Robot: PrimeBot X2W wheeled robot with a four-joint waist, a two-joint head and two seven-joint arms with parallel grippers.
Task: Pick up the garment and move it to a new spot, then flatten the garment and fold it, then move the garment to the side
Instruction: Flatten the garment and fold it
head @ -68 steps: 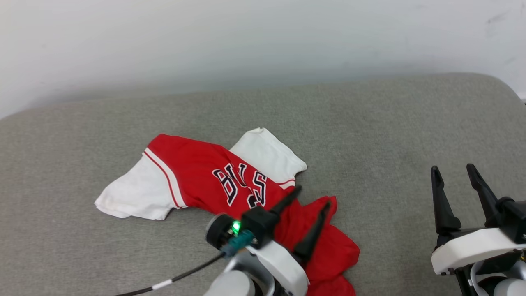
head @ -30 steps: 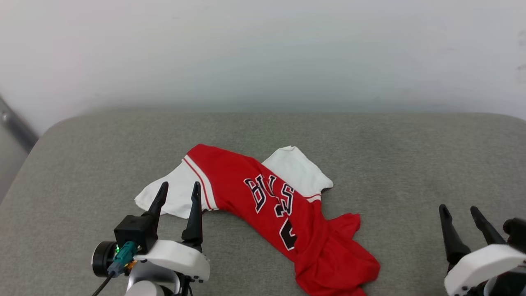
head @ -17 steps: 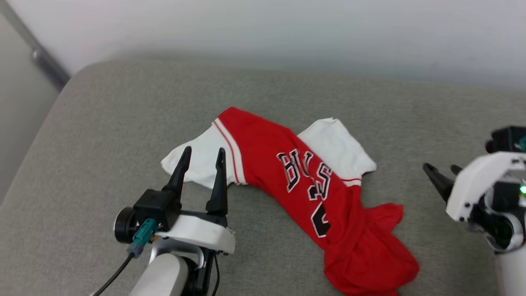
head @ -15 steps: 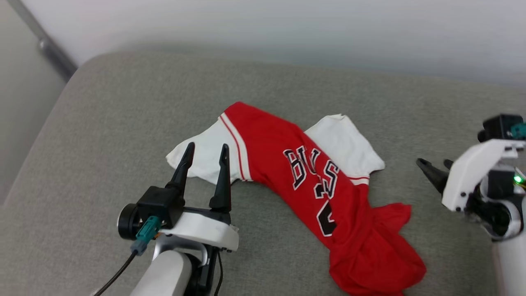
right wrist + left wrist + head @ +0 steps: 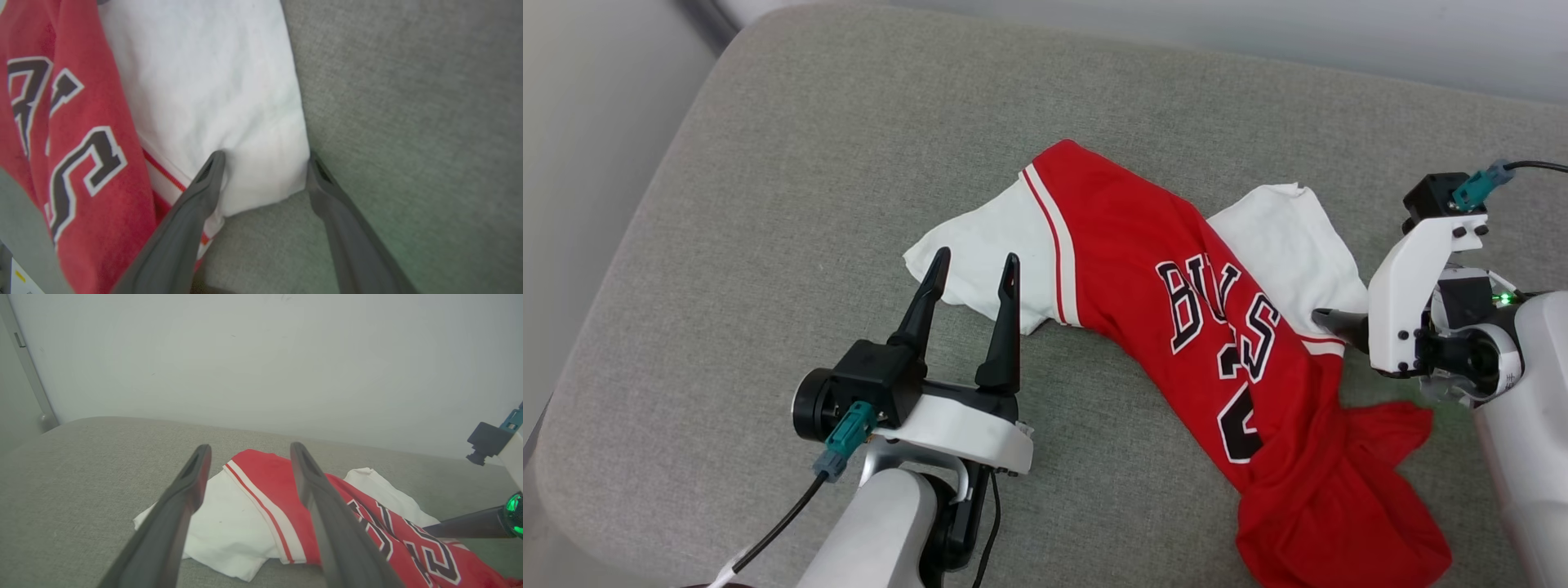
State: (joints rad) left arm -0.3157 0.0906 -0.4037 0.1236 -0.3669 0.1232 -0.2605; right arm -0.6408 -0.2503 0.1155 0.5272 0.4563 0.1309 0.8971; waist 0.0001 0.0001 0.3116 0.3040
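Note:
The garment (image 5: pixel 1176 302) lies crumpled on the grey cushion, a red jersey with black lettering. Its lower red part (image 5: pixel 1331 506) is bunched at the front right. My left gripper (image 5: pixel 976 258) stands open just in front of the left white sleeve (image 5: pixel 980 245), and the left wrist view shows the sleeve (image 5: pixel 229 526) beyond the spread fingers (image 5: pixel 192 486). My right gripper (image 5: pixel 265 160) points down and is open, one fingertip on the right white sleeve (image 5: pixel 220 81) and the other just past its corner. In the head view its dark finger (image 5: pixel 1331 318) reaches the sleeve's striped trim.
The grey cushion (image 5: pixel 792 163) has a rounded left edge with a drop to a pale surface (image 5: pixel 588 122) beyond. A pale wall (image 5: pixel 261 355) rises behind. A black cable (image 5: pixel 776 523) trails from my left wrist.
The camera has turned and tilted down. My left gripper left the red hem and now sits before the left sleeve. My right arm swung in and came down over the right sleeve's corner.

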